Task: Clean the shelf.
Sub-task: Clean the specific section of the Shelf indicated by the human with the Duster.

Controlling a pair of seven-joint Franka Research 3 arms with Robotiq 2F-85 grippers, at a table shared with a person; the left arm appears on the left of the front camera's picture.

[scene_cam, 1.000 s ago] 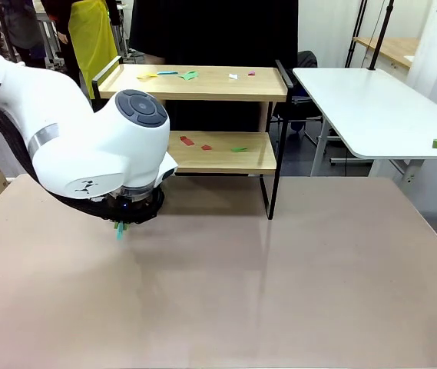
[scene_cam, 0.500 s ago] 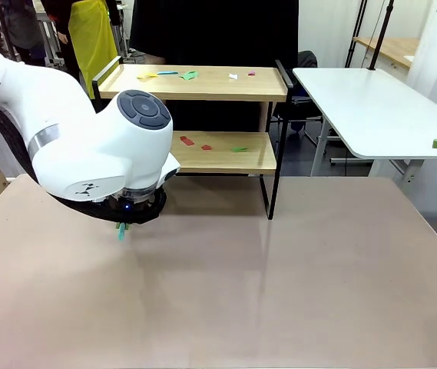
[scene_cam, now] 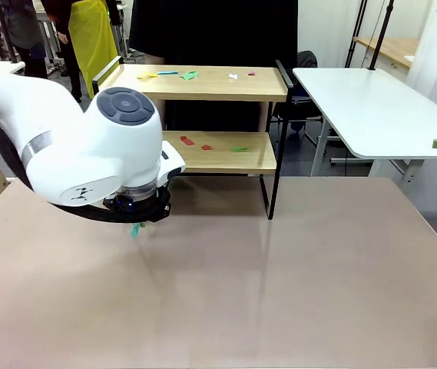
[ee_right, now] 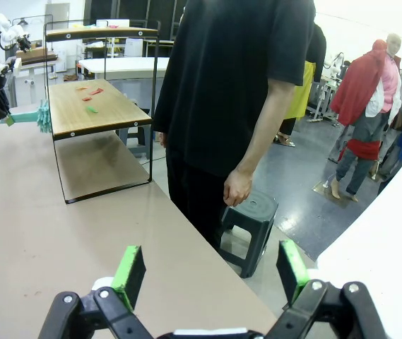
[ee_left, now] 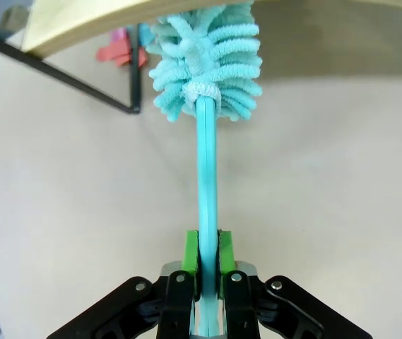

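Gripping fluffy teal chenille duster (ee_left: 204, 70) by its handle, left gripper (ee_left: 208, 247) clamped | two-tier light wooden shelf (scene_cam: 210, 81) centre-left, lower board nearest | right gripper (ee_right: 211, 272) jaws spread, farther

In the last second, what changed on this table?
The left end effector, still shut on the teal duster, shifted slightly to the right in front of the shelf. Nothing was picked up or released. The paper scraps on both boards and the open right end effector stayed put.

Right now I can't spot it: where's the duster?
Left wrist view: the duster is clamped in the left tool, its fluffy head at the lower-board end of the shelf.
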